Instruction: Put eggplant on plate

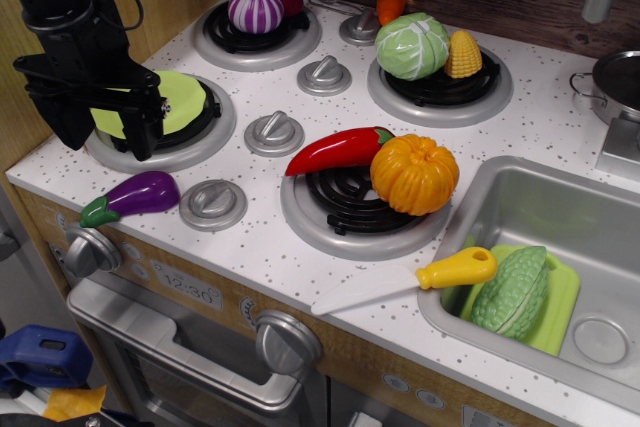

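Observation:
The purple eggplant (135, 195) with its green stem cap lies on the white speckled counter at the front left, just in front of the front-left burner. The lime-green plate (186, 102) rests on that burner. My black gripper (105, 132) hangs over the left part of the plate, above and behind the eggplant, not touching it. Its two fingers stand apart with the plate's green showing between them, and nothing is in them. The arm hides the plate's left side.
A red pepper (335, 150) and an orange pumpkin (415, 174) sit on the front-right burner. A striped onion (256, 7), a cabbage (411, 45) and corn (463, 54) sit on the back burners. A yellow-handled knife (455, 269) lies at the sink (590, 367) rim.

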Controlling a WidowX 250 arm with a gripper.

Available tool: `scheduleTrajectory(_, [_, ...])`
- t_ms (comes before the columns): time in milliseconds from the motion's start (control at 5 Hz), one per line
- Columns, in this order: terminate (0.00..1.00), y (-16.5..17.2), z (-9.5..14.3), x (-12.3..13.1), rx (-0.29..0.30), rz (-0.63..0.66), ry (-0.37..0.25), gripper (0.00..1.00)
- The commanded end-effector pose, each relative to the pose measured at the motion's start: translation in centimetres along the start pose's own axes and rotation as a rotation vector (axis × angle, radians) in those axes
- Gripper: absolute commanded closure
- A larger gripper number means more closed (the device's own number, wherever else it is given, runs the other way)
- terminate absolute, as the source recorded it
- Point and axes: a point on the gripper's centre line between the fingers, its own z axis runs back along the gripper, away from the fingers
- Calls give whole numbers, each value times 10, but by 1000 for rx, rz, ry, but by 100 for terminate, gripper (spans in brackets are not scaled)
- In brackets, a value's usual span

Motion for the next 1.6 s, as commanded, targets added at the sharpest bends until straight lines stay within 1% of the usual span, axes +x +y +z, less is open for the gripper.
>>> scheduleTrajectory(0, [0,0,0,0,0,0,0,0])
scheduleTrajectory(200, [0,1,0,1,13,-148,-16,0])
scheduleTrajectory(400, [0,-4,0,4,72,-318,-54,0])
scheduleTrajectory(600, [0,-8,-8,1,92,-466,-119,0])
scheduleTrajectory(800, [0,-6,-16,0,90,-554,-123,0])
scheduleTrajectory(1000, [0,-3,-24,1,87,-582,-127,0])
scheduleTrajectory(1400, [0,2,-35,4,54,-621,-138,0])
